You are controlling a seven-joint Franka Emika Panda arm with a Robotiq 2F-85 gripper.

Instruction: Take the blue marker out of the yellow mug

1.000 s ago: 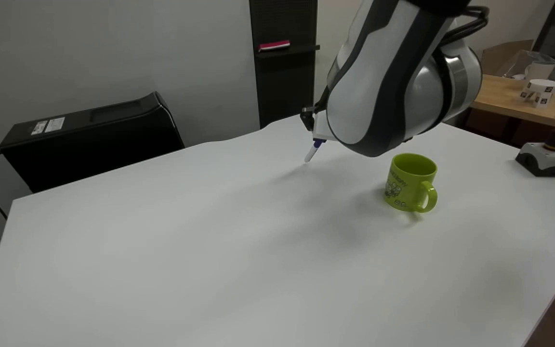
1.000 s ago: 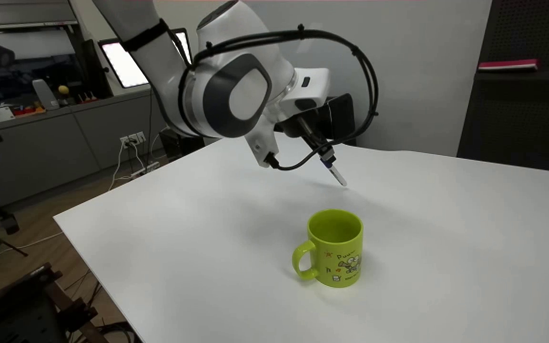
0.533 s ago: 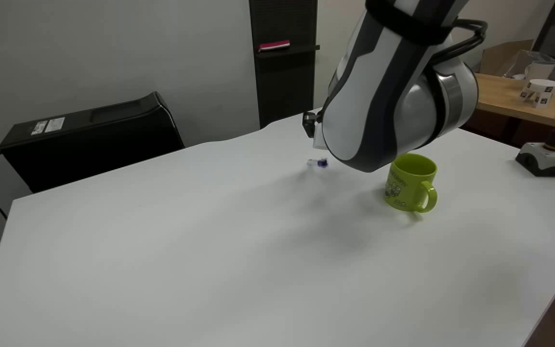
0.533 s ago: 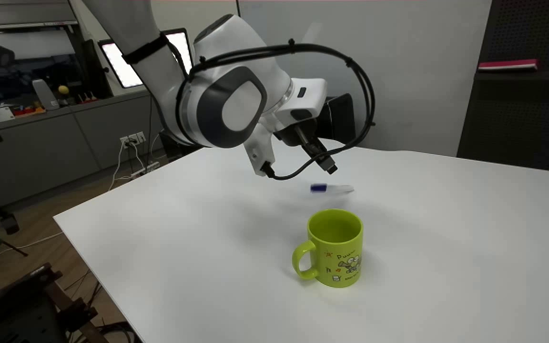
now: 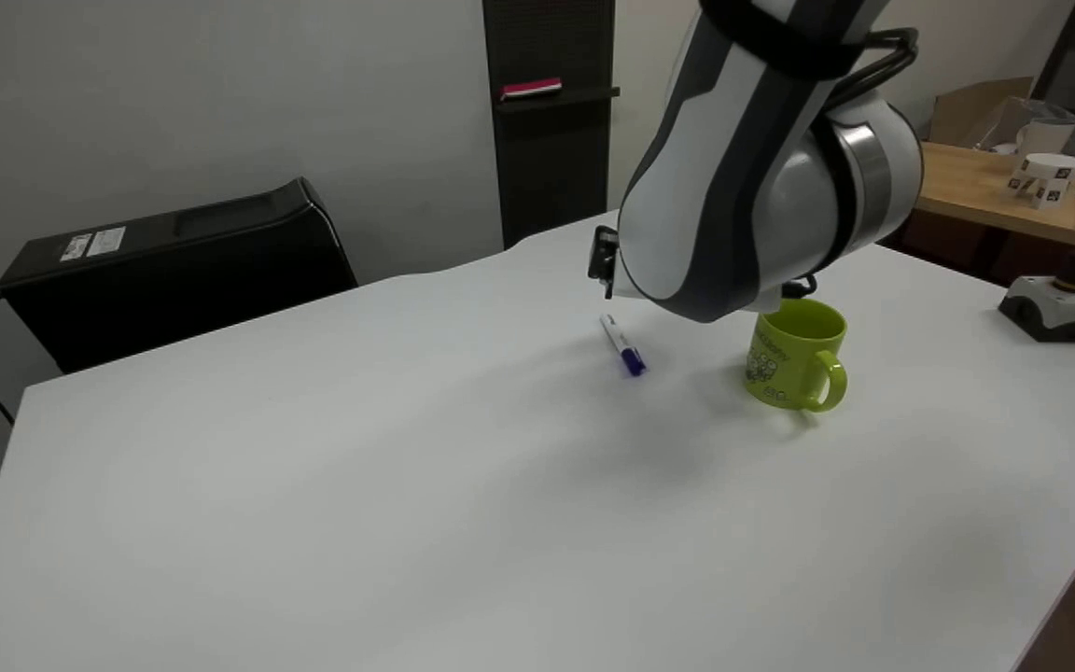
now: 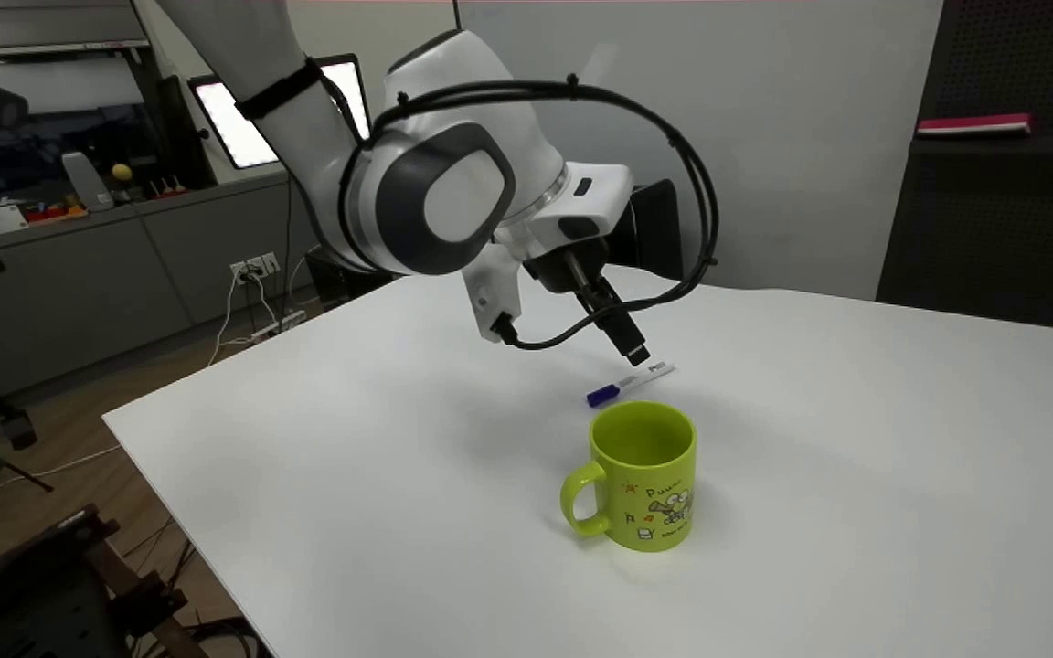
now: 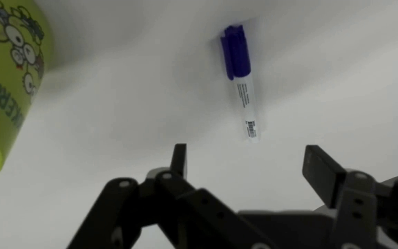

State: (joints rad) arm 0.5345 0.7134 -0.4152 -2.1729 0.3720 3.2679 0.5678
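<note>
The blue marker [image 7: 244, 90], white-bodied with a dark blue cap, lies flat on the white table beside the yellow mug. Both exterior views show this marker [image 5: 623, 345] [image 6: 625, 385] close to the mug. The yellow-green mug [image 6: 647, 493] stands upright with cartoon prints and a handle; nothing sticks out above its rim. At the left of the wrist view the mug [image 7: 9, 86] is partly cut off. My gripper [image 7: 245, 152] is open with nothing between its fingers, its tips just above the marker's white end. In an exterior view the arm mostly hides the gripper, while the other angle shows its tip [image 6: 638, 355].
A grey and black switch box [image 5: 1060, 303] sits at the table's far right side. Behind the table's edge stands a black case [image 5: 178, 266]. A dark panel [image 5: 551, 159] with a small red item rises at the back. The arm's cable loops beside the gripper.
The marker was in my gripper a second ago; it has been let go, dropped and turned on the table. The jaws have opened, and the gripper has moved down. The mug has not moved.
</note>
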